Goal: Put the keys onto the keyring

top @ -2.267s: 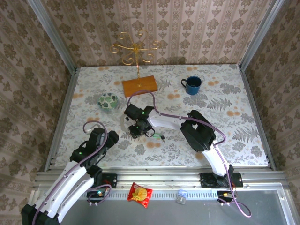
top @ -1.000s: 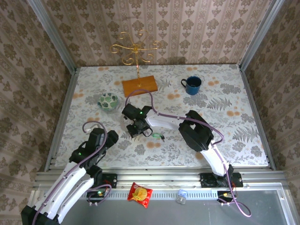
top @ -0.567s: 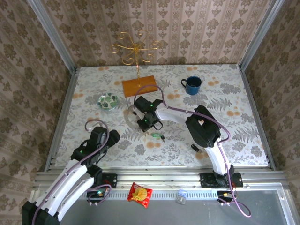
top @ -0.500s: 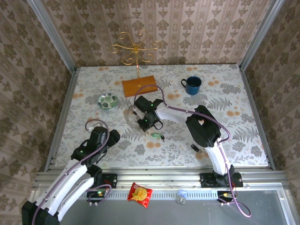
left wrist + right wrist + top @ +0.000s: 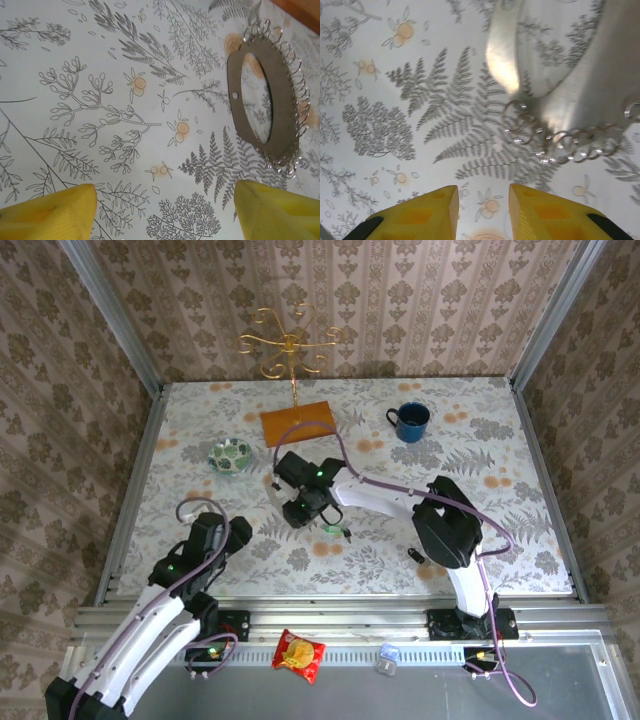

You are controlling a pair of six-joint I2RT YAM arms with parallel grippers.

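Floral-printed tabletop (image 5: 500, 500), boxed in by patterned wallpaper (image 5: 400, 310): the large grey-beige keyring (image 5: 286, 95), a hoop of flat band fringed with small wire loops (image 5: 560, 142), lies flat near the middle of the surface. From the right wrist it sits just beyond the yellow fingertips (image 5: 420, 215), toward the upper right of the frame. The right gripper (image 5: 484, 210) holds nothing, its jaws parted by a narrow gap. Overhead, the tiny green-headed key (image 5: 333, 529) lies just below and right of that gripper, its dark shaft pointing lower right. The tiny all-black key (image 5: 416, 556) rests farther right, beside the right arm (image 5: 440, 520). That arm is much the nearer to both keys and looks best placed to reach them. The left gripper (image 5: 164, 195), jaws wide and empty, hangs well apart, with the ring a tall oval at the upper right of its view.
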